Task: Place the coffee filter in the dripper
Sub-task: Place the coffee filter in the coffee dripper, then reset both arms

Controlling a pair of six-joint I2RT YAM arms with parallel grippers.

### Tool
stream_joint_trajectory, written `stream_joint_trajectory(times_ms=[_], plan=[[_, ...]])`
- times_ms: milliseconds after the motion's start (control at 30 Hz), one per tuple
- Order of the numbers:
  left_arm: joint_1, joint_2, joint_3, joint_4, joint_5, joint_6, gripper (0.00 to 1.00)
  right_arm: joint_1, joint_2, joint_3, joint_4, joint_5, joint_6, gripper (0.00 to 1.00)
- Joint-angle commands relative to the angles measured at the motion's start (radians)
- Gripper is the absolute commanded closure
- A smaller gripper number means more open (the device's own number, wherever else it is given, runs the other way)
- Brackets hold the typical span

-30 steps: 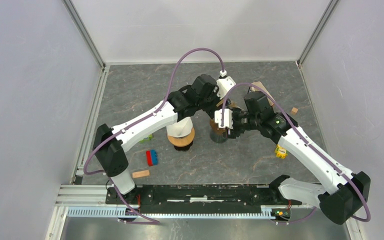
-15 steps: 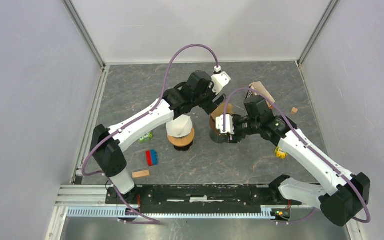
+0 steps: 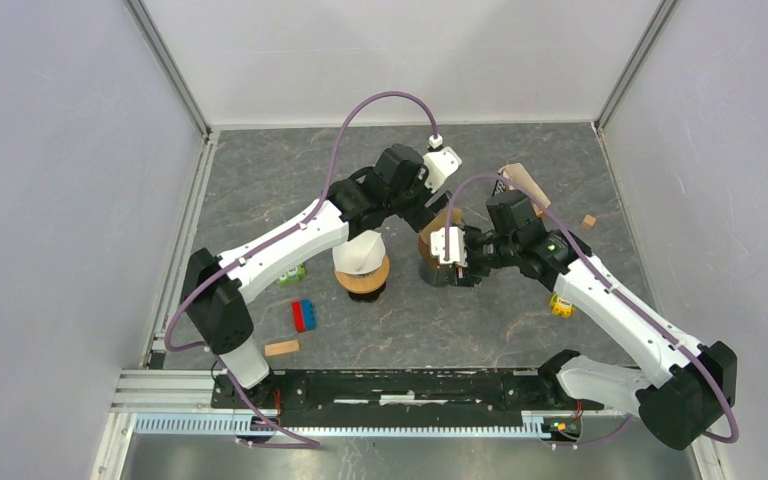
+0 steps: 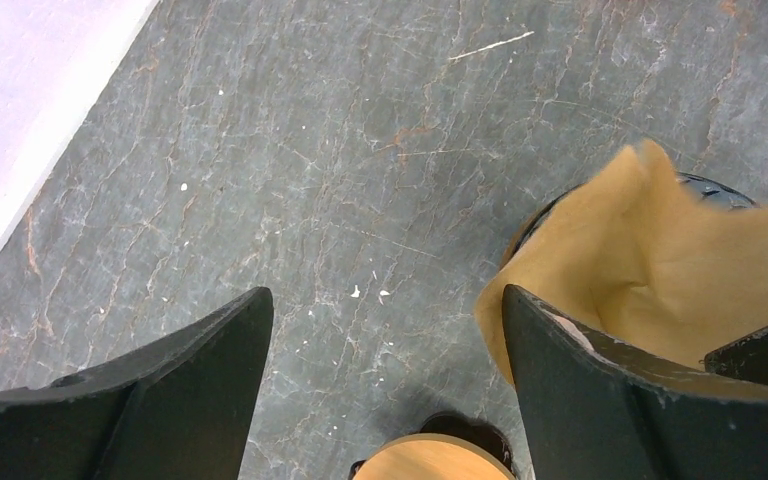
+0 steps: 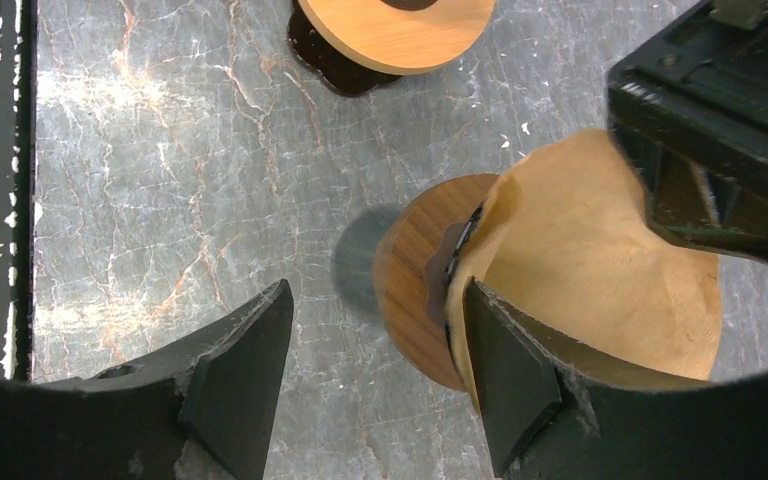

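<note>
The brown paper coffee filter (image 5: 590, 250) sits open in the dark dripper (image 3: 438, 272), which has a wooden collar (image 5: 410, 270). My right gripper (image 5: 377, 288) is open at the dripper's near side. Its right finger (image 5: 520, 370) rests against the filter's edge and its left finger stands over bare table. My left gripper (image 4: 385, 295) is open wide just left of the filter (image 4: 680, 270), and its right finger (image 4: 600, 390) overlaps the paper's rim. In the top view both grippers meet at the dripper, with the left gripper (image 3: 432, 205) behind it and the right gripper (image 3: 450, 245) at its right side.
A white dripper on a wooden base (image 3: 360, 262) stands just left of the dark one. Left of it lie a green block (image 3: 293, 272), a blue-and-red block (image 3: 304, 314) and a wooden block (image 3: 282, 348). On the right are a yellow toy (image 3: 561, 304) and a small brown block (image 3: 588, 221).
My left arm has drawn back a little to the left, uncovering more of the filter. My right gripper has barely shifted at the dripper.
</note>
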Motion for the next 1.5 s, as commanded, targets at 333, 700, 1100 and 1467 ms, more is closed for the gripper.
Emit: stream_joint_trajectory(times_ms=[333, 700, 1100, 1467], plan=[[0.001, -0.087, 0.005, 0.027, 0.084, -0.001, 0.06, -0.032, -0.03, 0.111, 0.001, -0.005, 0.063, 0.24], [0.017, -0.185, -0.004, 0.056, 0.108, -0.045, 0.02, -0.125, -0.096, 0.149, -0.005, -0.074, 0.147, 0.14], [0.293, -0.39, -0.146, 0.135, 0.104, -0.264, 0.0, -0.257, -0.13, 0.269, 0.215, 0.33, 0.482, 0.06], [0.51, -0.65, -0.421, 0.274, 0.096, -0.246, 0.0, -0.261, -0.133, 0.166, 0.411, 0.511, 0.556, 0.02]])
